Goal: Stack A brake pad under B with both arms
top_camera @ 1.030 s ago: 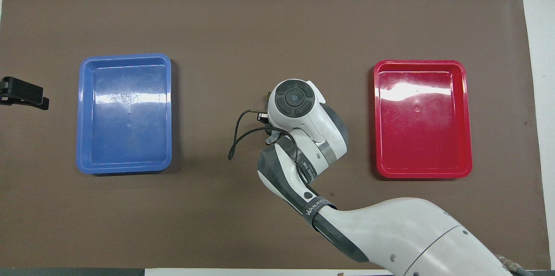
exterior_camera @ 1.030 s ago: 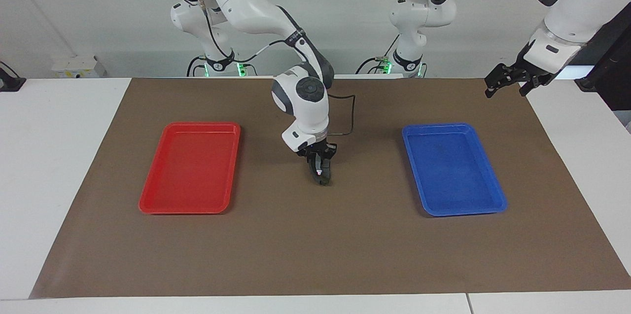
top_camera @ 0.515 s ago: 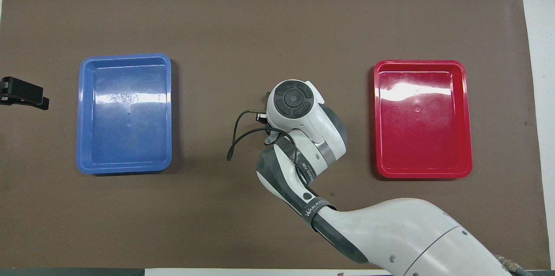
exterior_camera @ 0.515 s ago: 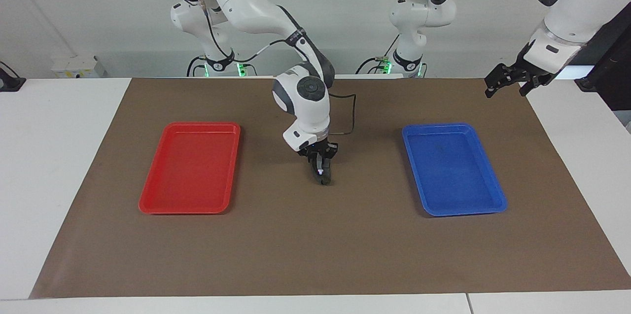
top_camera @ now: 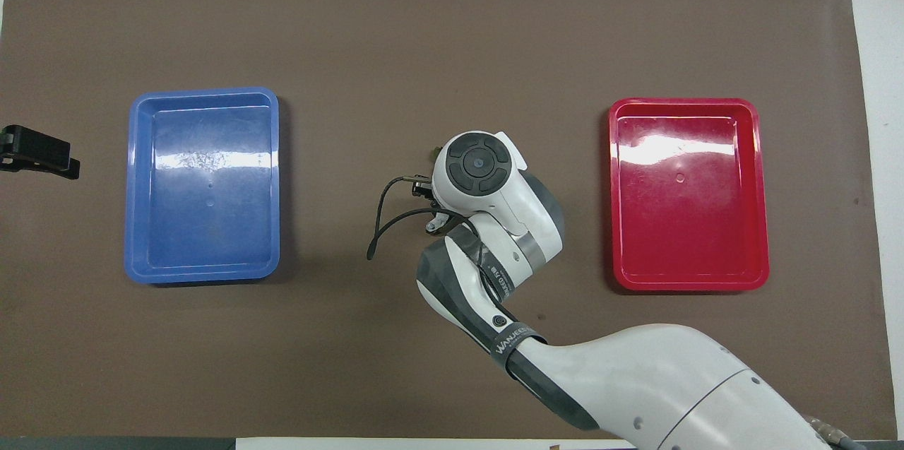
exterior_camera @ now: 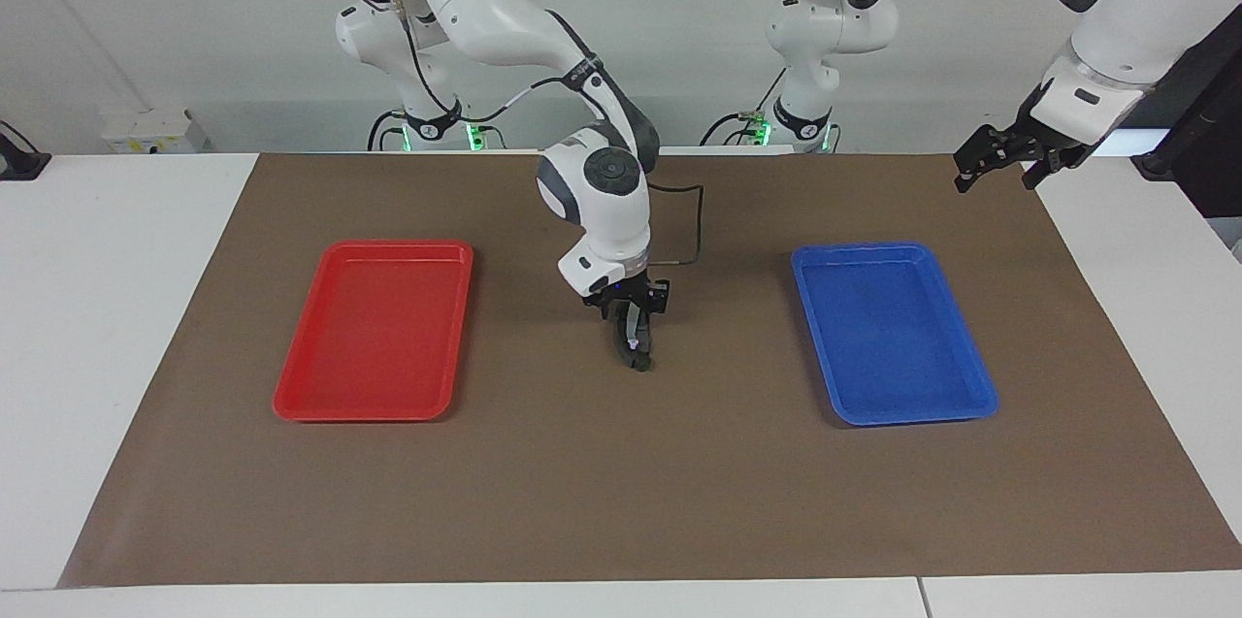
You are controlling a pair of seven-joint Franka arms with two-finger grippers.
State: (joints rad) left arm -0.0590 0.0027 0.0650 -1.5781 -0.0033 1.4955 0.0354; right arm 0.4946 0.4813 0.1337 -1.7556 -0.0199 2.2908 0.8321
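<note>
The right gripper (exterior_camera: 636,346) stands low over a dark brake pad (exterior_camera: 637,358) on the mat between the trays, finger spread unreadable, and should lift straight up; the left gripper (exterior_camera: 999,157) waits open.

Right claw (exterior_camera: 636,346) lowered at mid-table; left claw (exterior_camera: 1004,157) open, raised.

Both arms (exterior_camera: 485,7) white with dark grey joints, black grippers (exterior_camera: 1004,155), black cables (top_camera: 385,213), "WANJEE" collar marking, green base lights.
</note>
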